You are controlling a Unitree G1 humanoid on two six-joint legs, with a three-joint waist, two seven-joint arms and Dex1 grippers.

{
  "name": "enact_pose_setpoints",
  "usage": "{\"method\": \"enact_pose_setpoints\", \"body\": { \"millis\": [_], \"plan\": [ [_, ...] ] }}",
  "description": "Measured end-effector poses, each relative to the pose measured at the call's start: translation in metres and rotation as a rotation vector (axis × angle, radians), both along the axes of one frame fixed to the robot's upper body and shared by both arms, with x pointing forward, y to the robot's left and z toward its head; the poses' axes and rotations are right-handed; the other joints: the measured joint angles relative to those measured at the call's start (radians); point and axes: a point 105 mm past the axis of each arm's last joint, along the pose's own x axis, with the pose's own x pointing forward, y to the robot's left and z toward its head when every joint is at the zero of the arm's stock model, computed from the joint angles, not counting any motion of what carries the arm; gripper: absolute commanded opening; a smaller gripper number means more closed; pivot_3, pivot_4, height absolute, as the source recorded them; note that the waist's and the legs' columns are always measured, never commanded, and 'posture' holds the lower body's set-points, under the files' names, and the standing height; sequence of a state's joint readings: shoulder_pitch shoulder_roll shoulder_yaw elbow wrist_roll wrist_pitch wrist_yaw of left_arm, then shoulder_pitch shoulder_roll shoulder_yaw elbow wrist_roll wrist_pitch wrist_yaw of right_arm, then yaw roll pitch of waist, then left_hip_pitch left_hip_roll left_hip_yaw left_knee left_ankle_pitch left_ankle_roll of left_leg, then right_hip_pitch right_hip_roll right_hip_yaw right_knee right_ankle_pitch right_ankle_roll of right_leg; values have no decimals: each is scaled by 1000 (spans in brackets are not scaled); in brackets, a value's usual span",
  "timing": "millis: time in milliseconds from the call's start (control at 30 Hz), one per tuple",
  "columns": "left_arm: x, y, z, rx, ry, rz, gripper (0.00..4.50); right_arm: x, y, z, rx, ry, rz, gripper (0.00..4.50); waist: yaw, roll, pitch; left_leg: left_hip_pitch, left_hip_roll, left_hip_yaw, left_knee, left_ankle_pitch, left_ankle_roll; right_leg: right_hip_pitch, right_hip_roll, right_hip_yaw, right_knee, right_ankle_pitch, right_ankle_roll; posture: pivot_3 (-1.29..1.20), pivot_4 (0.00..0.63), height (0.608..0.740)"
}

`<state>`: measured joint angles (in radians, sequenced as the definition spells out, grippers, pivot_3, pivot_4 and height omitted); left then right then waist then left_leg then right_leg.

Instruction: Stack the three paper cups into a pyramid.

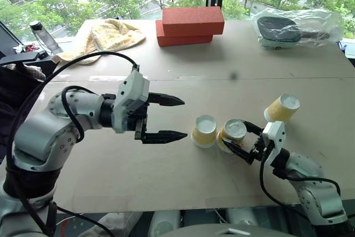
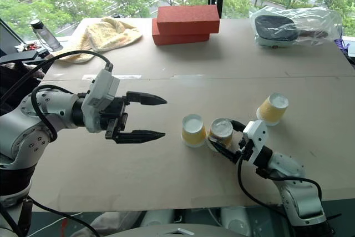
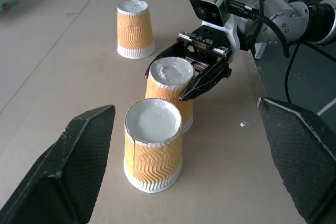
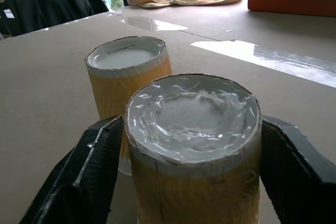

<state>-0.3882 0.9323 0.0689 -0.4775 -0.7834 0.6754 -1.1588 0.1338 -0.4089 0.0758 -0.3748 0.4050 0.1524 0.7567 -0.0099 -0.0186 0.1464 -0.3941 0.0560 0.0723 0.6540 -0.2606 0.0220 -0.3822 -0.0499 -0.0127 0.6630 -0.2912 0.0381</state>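
The right gripper [image 1: 236, 139] had its fingers spread around the second cup [image 3: 169, 92], touching the first cup [image 3: 153, 152]. A careless withdrawal risked toppling both. The left gripper [image 1: 166, 117] hung released, empty.

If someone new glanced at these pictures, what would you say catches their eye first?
Probably the right pincer near the table's front edge, its fingers on either side of an upside-down paper cup, right next to a second cup. The left pincer hangs open above the table, and two red bricks sit stacked at the far side.
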Motion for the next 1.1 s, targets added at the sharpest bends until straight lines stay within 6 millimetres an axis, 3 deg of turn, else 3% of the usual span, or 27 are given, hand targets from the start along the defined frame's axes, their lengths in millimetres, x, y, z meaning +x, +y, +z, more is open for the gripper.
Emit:
{"method": "enact_pose_setpoints", "body": {
  "millis": [300,433,600,733,933,1100],
  "plan": [
    [-1,1,-2,9,-6,-9,4500,-2,-5,4,-11,-1,2,4470,1,0,0,0,0,0,0,0,0,0,0,0,0,0,0,0,150,730],
    [-1,1,-2,11,-7,-12,4500,-3,-15,12,-15,-20,-14,4470,2,0,0,0,0,0,0,0,0,0,0,0,0,0,0,0,150,730],
    [1,3,-3,10,-11,-15,4500,-17,-29,21,-66,-10,5,4470,6,0,0,0,0,0,0,0,0,0,0,0,0,0,0,0,150,730],
    [1,1,-4,-2,-10,-31,4500,-17,-48,29,-77,-37,-59,4470,8,0,0,0,-1,0,1,0,0,0,0,0,0,0,0,0,150,730],
    [5,-10,4,-63,-26,-64,4500,15,-100,77,-15,-199,-380,4470,11,0,0,0,-1,0,3,0,0,1,0,0,1,0,0,0,150,730],
    [11,-25,20,-132,-32,-65,4500,36,-131,66,-34,-161,-561,4470,18,0,0,-2,-2,-1,3,0,0,1,1,0,0,0,0,0,150,730]
  ]
}}
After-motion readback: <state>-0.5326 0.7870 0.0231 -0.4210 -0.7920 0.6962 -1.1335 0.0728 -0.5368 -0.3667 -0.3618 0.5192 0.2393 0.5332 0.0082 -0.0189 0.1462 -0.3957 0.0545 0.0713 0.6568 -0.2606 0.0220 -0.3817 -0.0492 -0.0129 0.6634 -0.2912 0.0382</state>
